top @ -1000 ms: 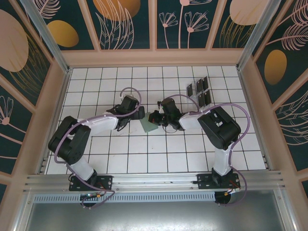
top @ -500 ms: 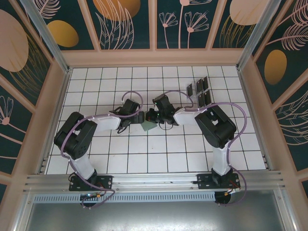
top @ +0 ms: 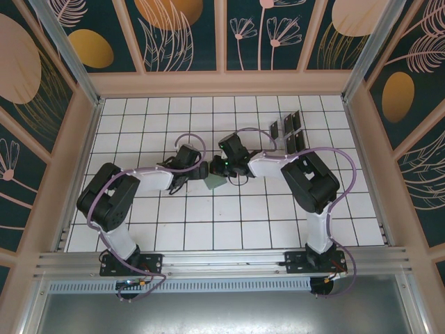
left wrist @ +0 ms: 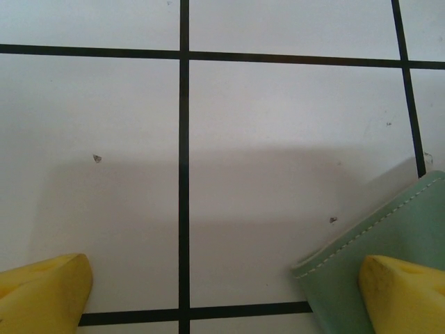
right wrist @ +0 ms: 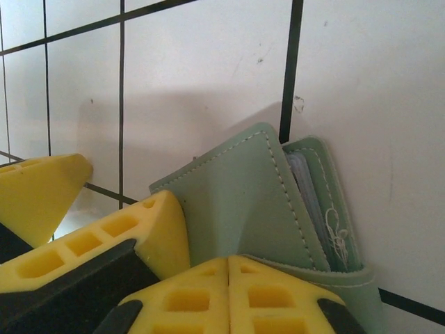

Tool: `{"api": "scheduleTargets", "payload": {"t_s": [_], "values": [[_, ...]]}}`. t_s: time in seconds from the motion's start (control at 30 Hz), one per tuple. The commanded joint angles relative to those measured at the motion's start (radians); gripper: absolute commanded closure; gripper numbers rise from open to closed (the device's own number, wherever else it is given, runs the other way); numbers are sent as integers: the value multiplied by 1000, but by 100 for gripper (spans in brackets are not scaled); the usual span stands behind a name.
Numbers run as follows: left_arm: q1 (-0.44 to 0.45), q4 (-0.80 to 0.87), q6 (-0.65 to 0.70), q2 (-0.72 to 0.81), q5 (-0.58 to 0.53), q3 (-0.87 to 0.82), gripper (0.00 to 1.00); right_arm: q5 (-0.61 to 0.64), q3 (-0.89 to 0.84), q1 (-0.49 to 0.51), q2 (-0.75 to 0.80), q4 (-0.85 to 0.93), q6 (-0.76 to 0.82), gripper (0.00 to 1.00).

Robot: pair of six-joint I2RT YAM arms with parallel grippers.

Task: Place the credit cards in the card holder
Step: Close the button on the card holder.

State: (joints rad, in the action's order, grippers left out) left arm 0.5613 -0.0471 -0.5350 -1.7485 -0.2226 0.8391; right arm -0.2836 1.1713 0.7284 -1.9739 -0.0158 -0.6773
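Lab test booth: tiled table point(top: 208, 229), aluminium frame point(top: 208, 261), floral panels point(top: 264, 35).

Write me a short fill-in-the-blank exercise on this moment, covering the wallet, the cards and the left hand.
1. The stitched wallet is ___ in colour.
2. Seen from above, the black cards sit to the ___ of the wallet.
3. The left hand is ___, not shut, with one fingertip beside a wallet corner.
4. The floor is made of white ___ with dark lines between them.

Missing words: green; right; open; tiles
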Motion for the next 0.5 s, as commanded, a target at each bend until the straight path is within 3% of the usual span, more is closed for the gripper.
{"api": "scheduleTargets", "payload": {"t_s": [0.0, 0.1, 0.27, 0.3, 0.47], "values": [[-21, 94, 17, 57, -41, 60, 1, 24, 59, 8, -9, 76, 60, 74], [-48, 144, 39, 120, -101, 127, 2, 15, 113, 2, 45, 52, 87, 57], [-72, 209, 92, 226, -216, 258, 1, 16, 160, -15, 162, 42, 115, 41], [-76, 213, 103, 251, -228, 271, 1, 20, 158, -21, 194, 44, 119, 33], [-88, 139, 136, 370, -223, 238, 2, 62, 63, -63, 380, 29, 126, 20]]}}
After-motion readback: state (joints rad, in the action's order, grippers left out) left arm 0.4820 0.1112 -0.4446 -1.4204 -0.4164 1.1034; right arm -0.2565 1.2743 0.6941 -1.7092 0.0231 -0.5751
